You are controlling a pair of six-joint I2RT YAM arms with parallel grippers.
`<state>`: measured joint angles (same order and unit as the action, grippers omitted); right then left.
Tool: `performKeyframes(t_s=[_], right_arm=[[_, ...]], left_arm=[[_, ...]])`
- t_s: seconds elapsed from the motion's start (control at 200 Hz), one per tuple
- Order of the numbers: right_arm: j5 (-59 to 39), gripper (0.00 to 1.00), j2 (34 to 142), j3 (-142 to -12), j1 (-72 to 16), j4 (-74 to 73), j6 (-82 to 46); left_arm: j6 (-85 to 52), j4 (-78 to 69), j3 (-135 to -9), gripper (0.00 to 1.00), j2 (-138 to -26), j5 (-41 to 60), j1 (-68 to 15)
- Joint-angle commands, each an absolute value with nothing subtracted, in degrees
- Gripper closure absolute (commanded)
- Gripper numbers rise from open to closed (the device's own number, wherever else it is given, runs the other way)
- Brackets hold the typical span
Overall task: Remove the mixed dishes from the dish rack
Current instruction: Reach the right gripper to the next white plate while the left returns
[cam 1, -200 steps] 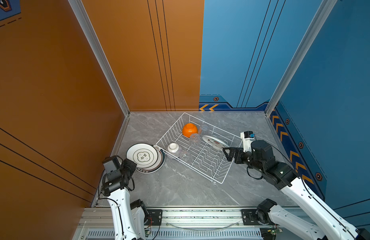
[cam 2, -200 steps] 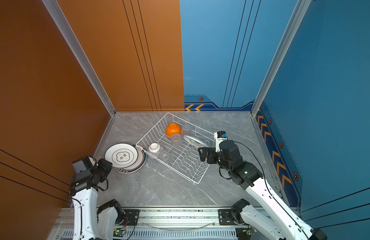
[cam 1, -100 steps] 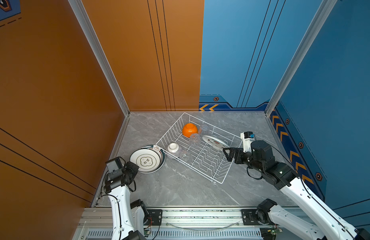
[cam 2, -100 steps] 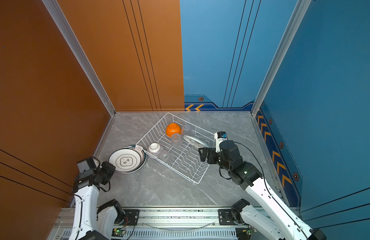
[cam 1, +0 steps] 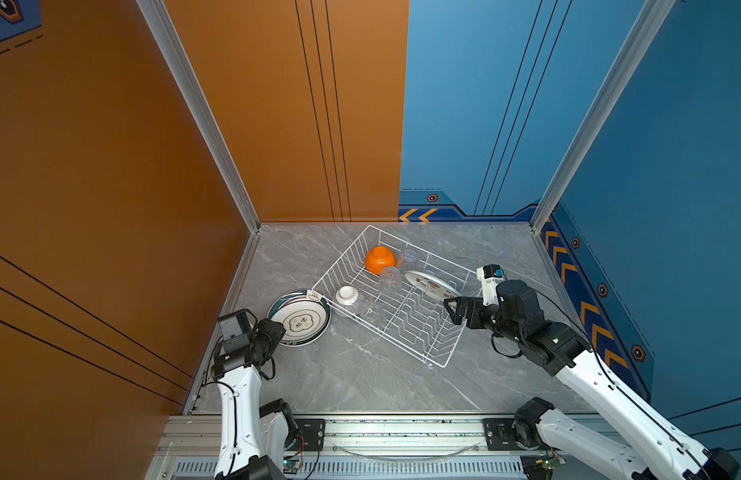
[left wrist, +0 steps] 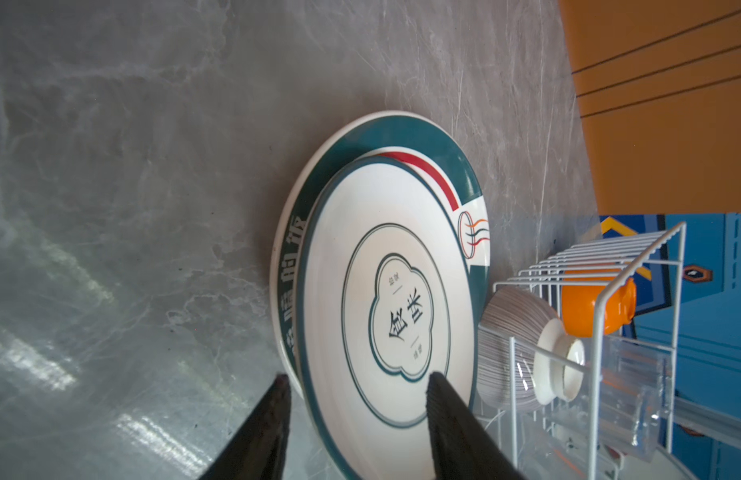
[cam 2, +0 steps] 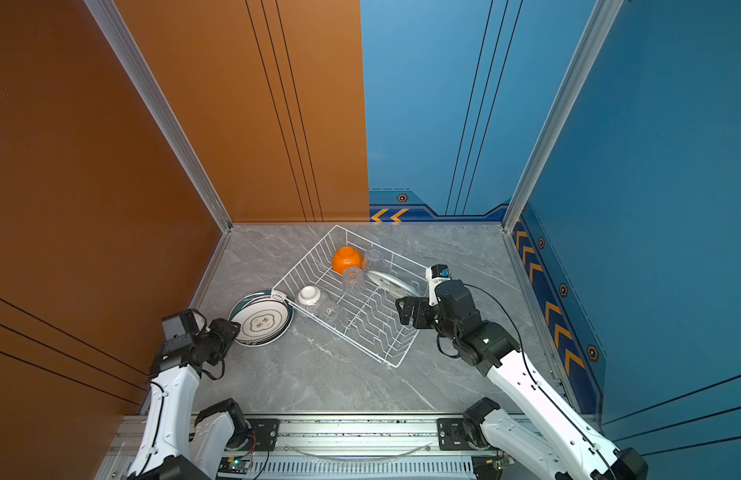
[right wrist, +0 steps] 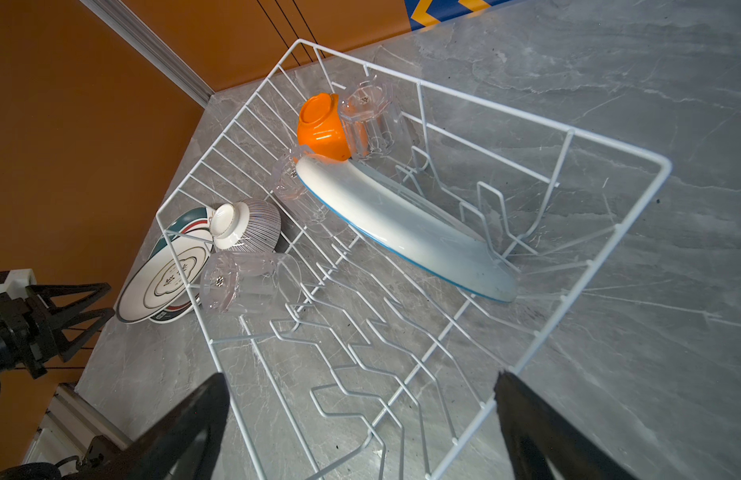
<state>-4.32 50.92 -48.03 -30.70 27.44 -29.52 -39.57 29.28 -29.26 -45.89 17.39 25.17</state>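
The white wire dish rack [cam 1: 342, 257] sits mid-table. Inside it are an upturned orange bowl [cam 1: 380, 260], a grey-striped bowl [cam 1: 347, 296], three clear glasses [cam 1: 389, 280] and a watermelon plate [cam 1: 431, 284] leaning on the prongs. Left of the rack, a small teal-rimmed plate [left wrist: 385, 307] rests on a larger one [left wrist: 360, 137], seen in both top views as one stack [cam 2: 260, 318]. My left gripper [left wrist: 357, 376] is open and straddles that stack's near edge. The right gripper [right wrist: 360, 376] hangs wide open over the rack's right rim, empty, just short of the watermelon plate.
The orange wall [cam 1: 111, 208] runs close along the left of the plate stack. A blue wall [cam 1: 651, 208] stands right of the right arm. Bare grey marble table [cam 1: 360, 386] lies between the rack and the front rail [cam 1: 402, 428].
My left gripper has opened and let go of the top teal-rimmed plate, which now rests on the larger one. That arm has shifted slightly toward the rack. The right arm has moved down slightly.
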Motion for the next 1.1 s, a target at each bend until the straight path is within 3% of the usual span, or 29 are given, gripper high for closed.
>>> performKeyframes(t_s=[0.0,0.31,0.646,0.826,0.926,1.096], right_arm=[[-2.27,0.00,52.00,-49.58,-31.18,29.36,-27.32],[5.08,0.00,59.76,-54.26,-34.03,32.92,-22.63],[24.79,0.00,73.59,-64.14,-41.71,37.85,-17.35],[30.66,0.09,79.36,-68.47,-43.41,39.37,-15.92],[31.90,0.20,81.50,-69.97,-44.19,39.60,-14.33],[36.33,0.30,85.50,-72.95,-45.56,41.68,-13.08]], left_arm=[[-39.31,28.04,-30.24,0.28,-45.63,18.37,24.70],[-38.94,28.08,-32.18,0.04,-41.32,23.31,23.98],[-36.22,28.03,-39.93,0.02,-41.18,22.32,12.55],[-33.82,28.03,-42.50,0.02,-44.14,16.76,2.94],[-33.32,27.22,-43.72,0.02,-46.20,16.39,0.31],[-32.57,25.51,-44.91,0.02,-47.62,13.36,-2.85]])
